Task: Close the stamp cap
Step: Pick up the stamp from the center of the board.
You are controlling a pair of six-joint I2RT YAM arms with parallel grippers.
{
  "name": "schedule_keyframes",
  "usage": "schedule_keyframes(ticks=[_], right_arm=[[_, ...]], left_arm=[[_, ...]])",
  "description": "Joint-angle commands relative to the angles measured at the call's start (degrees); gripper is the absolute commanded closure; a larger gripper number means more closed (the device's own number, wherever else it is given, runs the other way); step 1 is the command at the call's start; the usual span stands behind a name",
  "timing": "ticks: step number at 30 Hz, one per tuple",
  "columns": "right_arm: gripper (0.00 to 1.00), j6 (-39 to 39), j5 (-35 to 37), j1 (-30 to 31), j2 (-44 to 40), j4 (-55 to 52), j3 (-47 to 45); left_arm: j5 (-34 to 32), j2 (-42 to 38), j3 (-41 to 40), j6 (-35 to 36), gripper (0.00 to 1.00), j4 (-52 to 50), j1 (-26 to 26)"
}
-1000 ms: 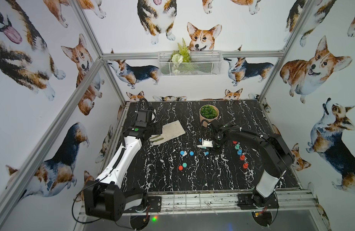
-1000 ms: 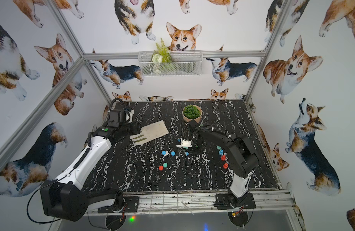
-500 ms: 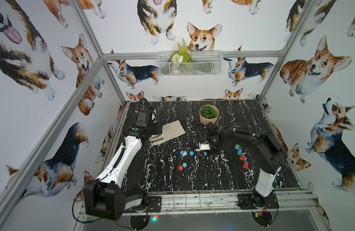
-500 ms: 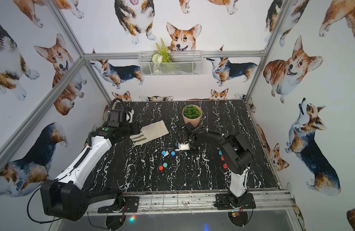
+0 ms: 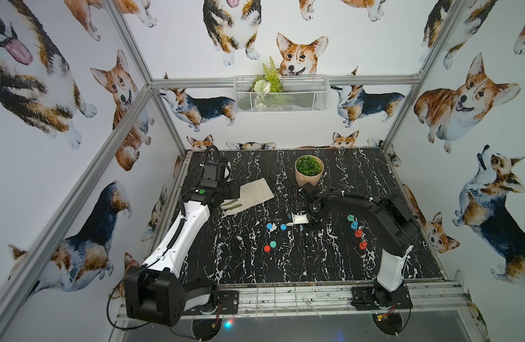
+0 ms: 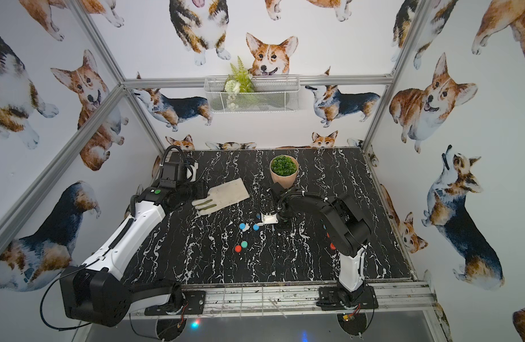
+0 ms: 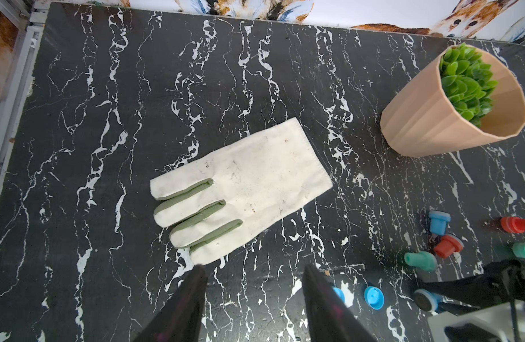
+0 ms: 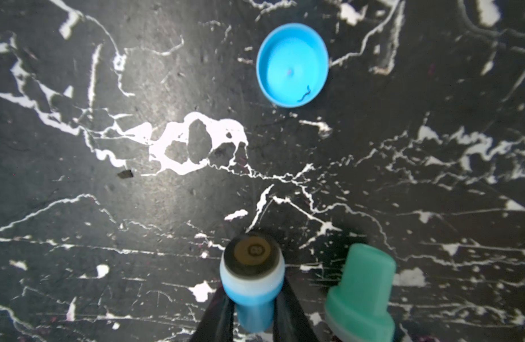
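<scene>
Two hazards stand out, both judged from how things lie; the right tool (image 8: 252,299) is clamped on the narrow stem of the blue stamp (image 8: 252,275), whose dark inked face shows toward the wrist camera, and a teal stamp (image 8: 362,290) lies on its side just beside it, close enough that a sideways swing on lifting would probably bump it; the hold is on a slim, smooth stem, so the stamp may pivot between the fingers under any push. The blue cap (image 8: 292,65) lies loose on the desk (image 8: 107,207), hollow side up, apart from the stamp; in both top views the pair sits just below the frame's middle; nothing pins the cap, so an off-centre press could skid or flip it instead of seating it, and a miss would likely smear ink on the desk. The left tool (image 7: 254,268) hangs with its fingers apart and empty near the fingertips of a glove (image 7: 249,183), left of the frame's middle in the top views, too far off to steady anything.
</scene>
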Motion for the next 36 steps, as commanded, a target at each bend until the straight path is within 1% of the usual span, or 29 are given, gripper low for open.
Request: schedule_keyframes(ticks=[1,6,10,12,16,20,23,26,30,32,36], right_arm=[[0.82,0.42,-0.13,0.00,0.12,0.35,-0.69],[0.87,1.53,0.06,0.00,-0.69,1.40,-1.88],[0.95,4.15,-0.39,0.00,-2.49,2.57,-2.37],[0.96,5.95,-1.64,0.00,-4.24,3.42,-2.75],[0.98,12.17,-4.41,0.00,-9.76,7.38,-4.92],[0.98,18.43,-5.94,0.59,-16.23,11.04,-7.64],[0.98,21.08,-6.13,1.26,-19.81,11.68,-8.73],[0.98,22.94,-5.83,2.17,-23.41,11.55,-9.55],[0.98,25.21,-5.70,3.07,-28.25,12.54,-11.03],[0.99,26.36,-5.56,3.17,-30.66,13.82,-11.93],[0.99,28.33,-5.80,3.26,-35.50,16.53,-13.55]], left_arm=[[-0.26,0.09,0.41,0.70,0.44,0.13,0.13],[-0.11,0.05,0.41,0.62,0.44,0.20,0.14],[0.04,-0.16,0.24,0.61,0.44,0.29,0.15],[0.43,-0.34,-0.03,0.54,0.44,0.54,0.05],[3.89,-0.28,-0.51,-0.13,0.44,1.66,-0.41],[8.82,0.66,1.43,-2.23,0.44,0.45,-2.34],[11.54,0.19,2.19,-5.51,0.44,0.02,-4.66],[14.88,-0.38,2.30,-10.62,0.44,0.50,-8.37],[15.46,-0.79,2.29,-15.46,0.44,0.46,-14.95],[15.76,-0.97,2.38,-17.63,0.44,0.53,-17.45],[19.58,-0.46,2.87,-21.16,0.44,1.09,-20.85]])
